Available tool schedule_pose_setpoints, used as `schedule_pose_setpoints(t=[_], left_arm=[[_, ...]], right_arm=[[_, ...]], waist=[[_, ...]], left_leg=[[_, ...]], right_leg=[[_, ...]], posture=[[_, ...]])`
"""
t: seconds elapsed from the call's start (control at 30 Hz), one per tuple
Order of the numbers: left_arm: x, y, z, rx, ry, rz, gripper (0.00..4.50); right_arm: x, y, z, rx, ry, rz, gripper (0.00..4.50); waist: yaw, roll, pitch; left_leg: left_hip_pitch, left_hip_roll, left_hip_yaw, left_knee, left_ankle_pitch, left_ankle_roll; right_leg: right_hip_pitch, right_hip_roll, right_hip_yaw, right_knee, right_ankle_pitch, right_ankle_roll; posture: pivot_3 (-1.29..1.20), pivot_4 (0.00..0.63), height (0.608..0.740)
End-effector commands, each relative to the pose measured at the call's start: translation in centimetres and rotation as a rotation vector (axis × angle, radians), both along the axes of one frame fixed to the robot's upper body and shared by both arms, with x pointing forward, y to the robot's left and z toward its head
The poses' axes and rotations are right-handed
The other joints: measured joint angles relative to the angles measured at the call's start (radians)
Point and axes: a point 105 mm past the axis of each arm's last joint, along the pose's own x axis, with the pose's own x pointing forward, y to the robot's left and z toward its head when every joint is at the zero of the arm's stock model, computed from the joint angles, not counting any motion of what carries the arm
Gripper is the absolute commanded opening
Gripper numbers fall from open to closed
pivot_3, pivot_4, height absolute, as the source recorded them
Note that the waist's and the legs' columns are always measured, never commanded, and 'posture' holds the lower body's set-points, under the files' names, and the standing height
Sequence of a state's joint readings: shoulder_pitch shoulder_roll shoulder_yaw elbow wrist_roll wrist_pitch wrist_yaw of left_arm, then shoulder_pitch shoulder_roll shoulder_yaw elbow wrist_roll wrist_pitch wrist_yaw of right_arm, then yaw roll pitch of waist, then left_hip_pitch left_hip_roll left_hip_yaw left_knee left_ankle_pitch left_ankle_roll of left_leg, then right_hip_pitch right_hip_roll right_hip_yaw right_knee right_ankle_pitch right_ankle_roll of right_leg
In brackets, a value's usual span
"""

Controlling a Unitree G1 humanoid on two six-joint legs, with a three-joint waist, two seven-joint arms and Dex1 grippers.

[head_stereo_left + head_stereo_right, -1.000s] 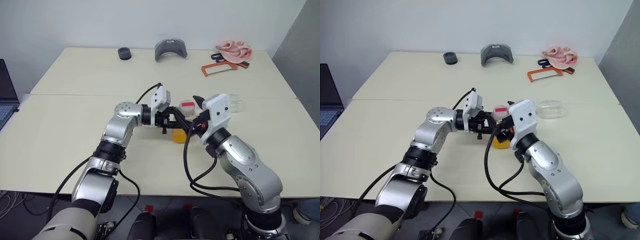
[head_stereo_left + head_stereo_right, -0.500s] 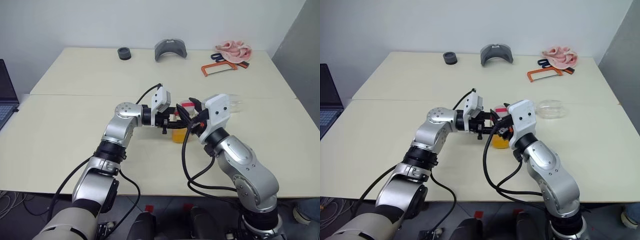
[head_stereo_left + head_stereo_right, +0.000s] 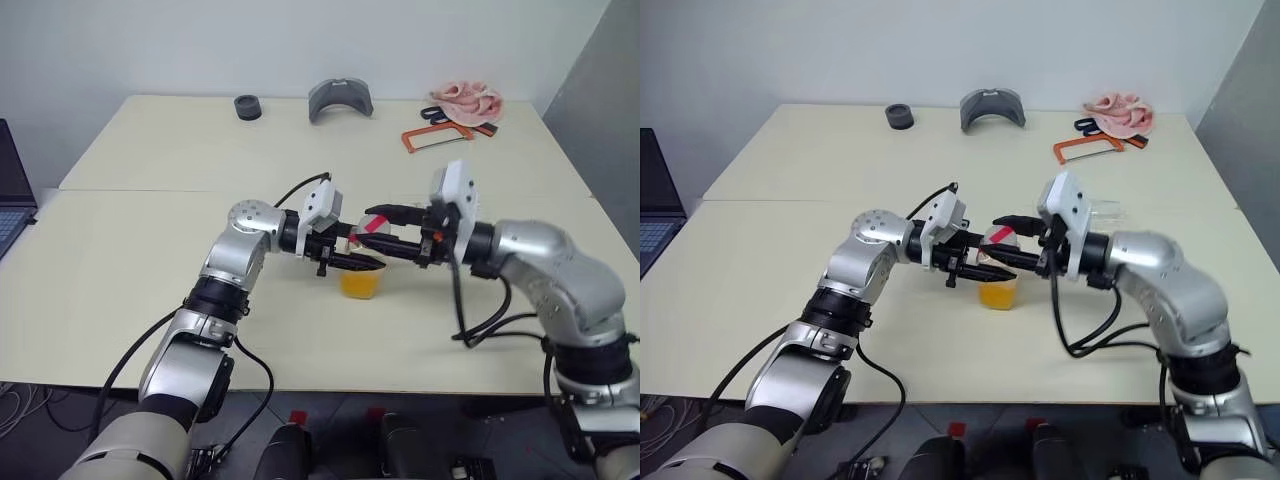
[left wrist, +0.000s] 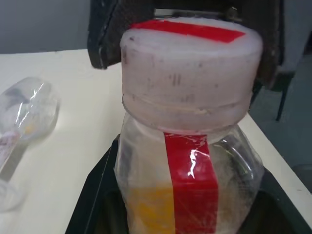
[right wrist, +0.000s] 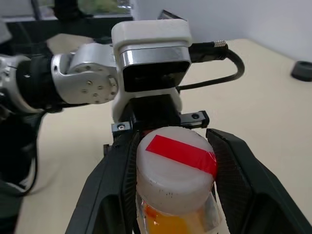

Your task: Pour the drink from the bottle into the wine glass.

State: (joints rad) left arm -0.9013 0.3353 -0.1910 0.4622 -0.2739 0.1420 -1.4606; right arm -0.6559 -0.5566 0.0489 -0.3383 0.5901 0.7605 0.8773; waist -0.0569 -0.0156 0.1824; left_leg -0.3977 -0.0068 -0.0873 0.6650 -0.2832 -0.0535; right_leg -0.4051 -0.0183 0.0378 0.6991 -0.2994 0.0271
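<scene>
The left pincer (image 3: 362, 262) gripped the bottle (image 3: 362, 270) around its body and kept it upright above the tabletop (image 3: 150, 260), so the orange drink (image 3: 360, 284) stayed inside. The right pincer (image 3: 388, 232) squeezed the white-and-red cap (image 5: 176, 165), likely to twist it off. The wine glass (image 3: 1105, 212) lay on its side behind, waiting.

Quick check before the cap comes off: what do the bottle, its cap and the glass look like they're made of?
Bottle: clear thin plastic, by its soft scuffed sheen and faint wrinkles; the red stripe looks like glossy tape. Cap: matte white plastic, slightly scuffed, red strip on top. Glass: clear and colourless with bright glints; glass or hard plastic, I can't tell which.
</scene>
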Motion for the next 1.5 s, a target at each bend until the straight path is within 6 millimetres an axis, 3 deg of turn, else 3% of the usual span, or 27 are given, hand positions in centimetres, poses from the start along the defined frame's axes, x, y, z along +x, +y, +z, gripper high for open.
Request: schedule_pose_setpoints(t=[0.03,0.23,0.33,0.43,0.67,1.03,1.2,1.5], left_arm=[[0.4,0.3,1.9,-0.053,-0.063,0.032,1.81],[0.6,0.5,1.8,-0.066,-0.066,0.066,1.81],[0.8,0.6,1.5,-0.066,-0.069,0.084,1.81],[0.9,0.6,1.4,-0.071,-0.070,0.096,1.81],[0.9,0.6,1.4,-0.077,-0.065,0.098,1.81],[0.8,0.5,1.8,-0.099,-0.036,0.088,1.81],[0.9,0.6,1.9,-0.107,-0.025,0.094,1.81],[0.7,0.6,1.8,-0.101,-0.023,0.083,1.81]], right_arm=[[-0.6,0.3,0.8,0.054,-0.022,0.030,2.60],[-2.0,-0.6,1.2,0.065,-0.085,-0.028,4.50],[-2.4,-1.0,2.0,0.107,-0.139,-0.104,4.50],[-1.9,-0.2,2.7,0.178,-0.201,-0.235,4.50],[-1.0,0.7,1.4,0.136,-0.245,-0.317,4.50],[0.6,-1.6,0.7,0.065,-0.280,-0.456,4.50],[0.0,-1.2,0.4,0.068,-0.260,-0.432,4.50],[1.0,-2.4,0.2,0.063,-0.264,-0.535,4.50]], waist=[[0.000,0.000,0.000],[0.002,0.000,0.000],[0.002,0.000,0.000],[-0.002,0.000,0.000],[-0.001,0.000,0.000],[0.000,0.000,0.000],[-0.001,0.000,0.000],[-0.001,0.000,0.000]], left_leg=[[0.000,0.000,0.000,0.000,0.000,0.000],[-0.002,0.001,-0.002,0.001,0.001,-0.002],[-0.002,0.001,-0.004,0.002,0.001,-0.002],[-0.002,0.001,-0.005,0.002,0.002,-0.003],[-0.001,0.000,-0.006,0.002,0.002,-0.004],[-0.001,0.000,-0.006,0.002,0.002,-0.004],[-0.001,0.000,-0.006,0.002,0.002,-0.004],[-0.001,0.000,-0.005,0.002,0.002,-0.004]], right_leg=[[0.000,0.000,0.000,0.000,0.000,0.000],[-0.001,-0.004,0.001,0.000,0.000,0.000],[-0.001,-0.004,0.001,0.000,0.000,0.000],[-0.001,-0.003,0.001,0.000,0.000,0.000],[-0.001,-0.003,0.001,0.001,0.000,0.000],[-0.001,-0.003,0.001,0.001,0.000,0.000],[-0.001,-0.002,0.001,0.001,0.000,0.000],[-0.001,-0.002,0.001,0.001,0.000,0.000]], posture=[[0.00,0.150,0.740],[0.00,0.150,0.740],[0.00,0.150,0.740],[0.00,0.150,0.740],[0.00,0.150,0.740],[0.00,0.150,0.740],[0.00,0.150,0.740],[0.00,0.150,0.740]])
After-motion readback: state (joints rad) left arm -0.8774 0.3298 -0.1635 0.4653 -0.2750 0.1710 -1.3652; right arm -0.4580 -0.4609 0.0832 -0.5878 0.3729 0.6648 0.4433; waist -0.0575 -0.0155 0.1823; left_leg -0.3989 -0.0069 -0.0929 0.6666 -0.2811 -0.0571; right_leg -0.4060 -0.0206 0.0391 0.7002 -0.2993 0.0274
